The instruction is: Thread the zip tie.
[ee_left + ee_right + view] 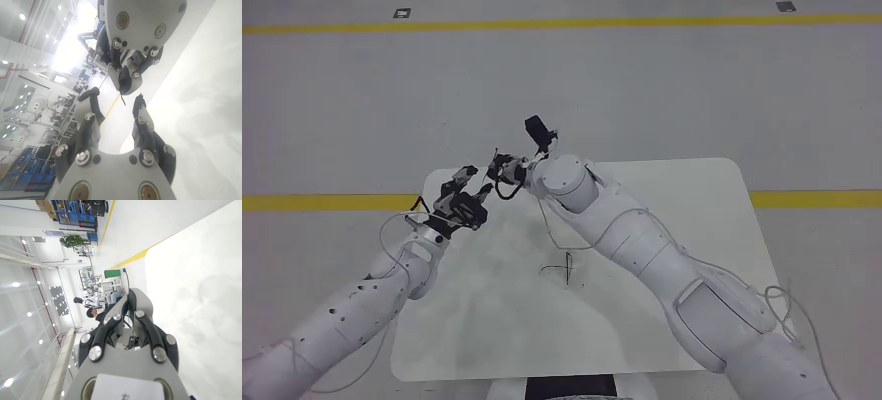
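Right end effector (130, 294) pinches the zip tie (123, 98) tip-out, probably so the open left end effector (117, 100) at 8 o'clock grabs it.

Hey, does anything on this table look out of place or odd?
Nothing damaged or spilled. Thin black strips, probably spare zip ties, lie crossed on the table, apart from both arms. The right end effector is shut on a zip tie; the left end effector is open.
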`<state>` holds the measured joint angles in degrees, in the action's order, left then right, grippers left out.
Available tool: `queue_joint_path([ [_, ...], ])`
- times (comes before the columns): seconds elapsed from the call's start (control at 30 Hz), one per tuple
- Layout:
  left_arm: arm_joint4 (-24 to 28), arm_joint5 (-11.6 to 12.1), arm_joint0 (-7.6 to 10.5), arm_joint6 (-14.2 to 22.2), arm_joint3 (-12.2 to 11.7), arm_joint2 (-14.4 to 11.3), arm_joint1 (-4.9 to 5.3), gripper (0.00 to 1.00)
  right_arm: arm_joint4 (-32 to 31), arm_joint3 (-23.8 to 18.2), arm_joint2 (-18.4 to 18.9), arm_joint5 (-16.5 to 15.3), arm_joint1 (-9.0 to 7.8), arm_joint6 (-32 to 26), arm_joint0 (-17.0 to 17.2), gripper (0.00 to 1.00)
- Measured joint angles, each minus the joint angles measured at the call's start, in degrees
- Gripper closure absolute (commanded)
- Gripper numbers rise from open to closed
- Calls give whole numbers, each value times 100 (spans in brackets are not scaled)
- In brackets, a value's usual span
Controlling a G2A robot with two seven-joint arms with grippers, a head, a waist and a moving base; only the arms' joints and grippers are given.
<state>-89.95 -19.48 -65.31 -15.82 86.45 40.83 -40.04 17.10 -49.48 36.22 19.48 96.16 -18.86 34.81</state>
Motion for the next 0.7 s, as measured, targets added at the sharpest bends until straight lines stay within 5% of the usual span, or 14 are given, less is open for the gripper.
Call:
queue_joint_path([
  [0.7, 0, 0, 94, 60, 47, -185, 194, 82, -96, 239, -14, 0, 180, 14, -100, 100],
])
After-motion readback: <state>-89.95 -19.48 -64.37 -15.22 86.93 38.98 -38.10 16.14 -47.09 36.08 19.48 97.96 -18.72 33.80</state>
